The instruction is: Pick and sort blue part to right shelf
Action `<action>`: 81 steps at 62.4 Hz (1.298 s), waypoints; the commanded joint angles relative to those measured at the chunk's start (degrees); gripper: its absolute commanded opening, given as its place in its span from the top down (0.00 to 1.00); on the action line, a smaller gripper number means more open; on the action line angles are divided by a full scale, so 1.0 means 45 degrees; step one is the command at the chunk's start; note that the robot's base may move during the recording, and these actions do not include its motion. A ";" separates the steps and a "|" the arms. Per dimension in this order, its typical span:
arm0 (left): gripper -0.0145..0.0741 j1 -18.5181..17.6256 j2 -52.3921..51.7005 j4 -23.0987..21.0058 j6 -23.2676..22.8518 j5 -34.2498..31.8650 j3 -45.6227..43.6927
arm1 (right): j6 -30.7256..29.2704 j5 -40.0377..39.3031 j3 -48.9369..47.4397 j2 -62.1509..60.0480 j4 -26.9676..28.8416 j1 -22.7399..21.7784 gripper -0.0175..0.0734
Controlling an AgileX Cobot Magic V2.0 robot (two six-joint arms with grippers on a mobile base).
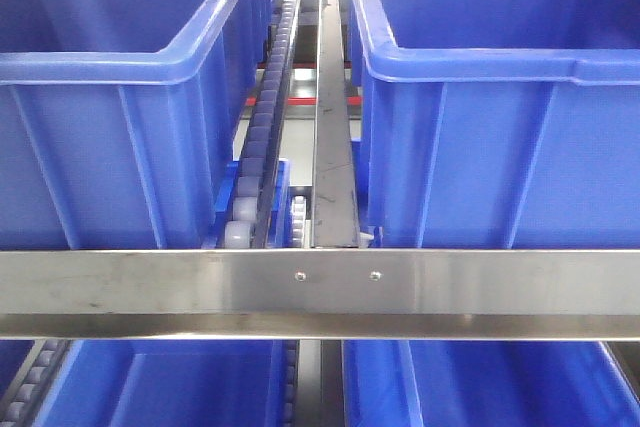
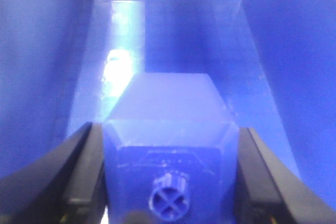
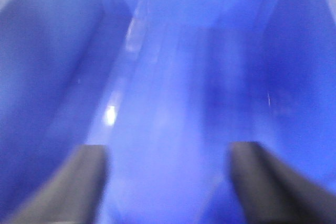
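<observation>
Left gripper (image 2: 169,177): dark fingers (image 2: 86,169) pressed against both flanks of the blue part (image 2: 170,129), jaws clamped on it. Part seen end-on in the left wrist view; a round boss with a cross-shaped recess faces the camera at its near end, sloped faces run back to a flat pale-blue surface. Part held inside a blue bin interior (image 2: 42,66), bin walls rising on both sides, a bright glare streak on the floor beyond the part. Whether the part touches the floor cannot be told.

Right gripper (image 3: 168,182): two dark fingers (image 3: 262,177) set wide apart, jaws spread with nothing between them. View blurred; blue bin walls (image 3: 47,61) and floor fill the frame.

Front view: left bin (image 1: 120,107) and right bin (image 1: 500,117), both large blue plastic, standing on the upper shelf (image 1: 320,282) behind its flat steel front rail. White roller track (image 1: 262,127) and steel divider (image 1: 333,117) run between the bins. Lower bins (image 1: 500,387) visible beneath the rail. A bit of an arm shows at the top right corner; the part does not show in this view.
</observation>
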 commanded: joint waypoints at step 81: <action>0.70 0.0930 -0.2272 -0.1149 -0.0009 -0.1086 0.0188 | -0.0087 -0.0619 0.0084 -0.2637 0.0139 -0.1099 0.75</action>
